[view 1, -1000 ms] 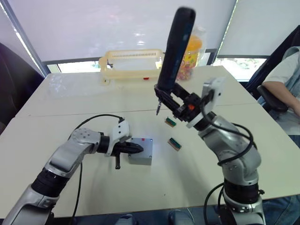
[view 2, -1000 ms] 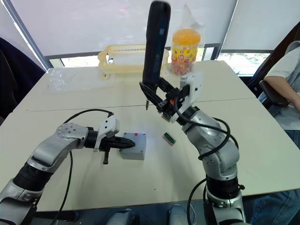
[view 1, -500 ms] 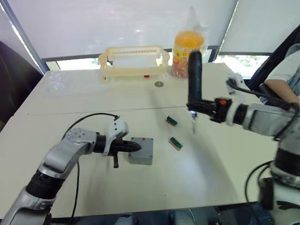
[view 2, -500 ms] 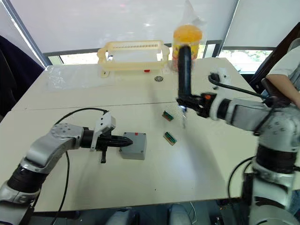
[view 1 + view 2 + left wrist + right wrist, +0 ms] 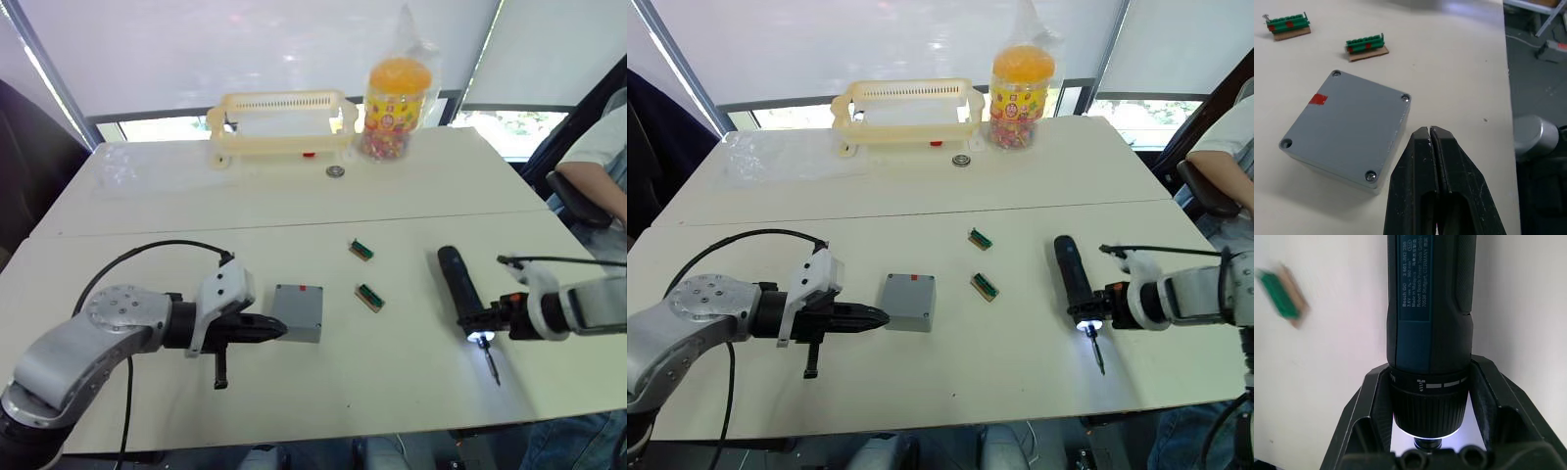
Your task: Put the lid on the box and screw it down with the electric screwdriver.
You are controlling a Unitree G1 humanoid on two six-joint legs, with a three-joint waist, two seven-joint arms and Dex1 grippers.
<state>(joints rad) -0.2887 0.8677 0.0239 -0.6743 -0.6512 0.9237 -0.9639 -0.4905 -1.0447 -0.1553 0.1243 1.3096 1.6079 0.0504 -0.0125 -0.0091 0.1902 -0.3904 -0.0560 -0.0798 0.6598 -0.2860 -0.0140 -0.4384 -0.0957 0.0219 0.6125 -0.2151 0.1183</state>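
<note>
Cream slotted basket (image 5: 904,110) at the table's (image 5: 921,392) far edge, small red item below its front wall. Clear jar (image 5: 1020,86) with orange lid, colourful contents, just right of basket. Small round metal ring (image 5: 962,161) in front of them. Two green terminal blocks (image 5: 980,239) (image 5: 984,286) mid-table, apart. Crumpled clear plastic (image 5: 774,162) far left. Person's arm (image 5: 1227,147) at right edge.

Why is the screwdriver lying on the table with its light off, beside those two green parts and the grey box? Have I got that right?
Not quite: the screwdriver's light is on. The right eye view shows a bright glow at its tip end, and the right wrist view shows the same glow under the collar. It does lie low over the table in the right tool, with the two green parts and the box nearby.
</note>
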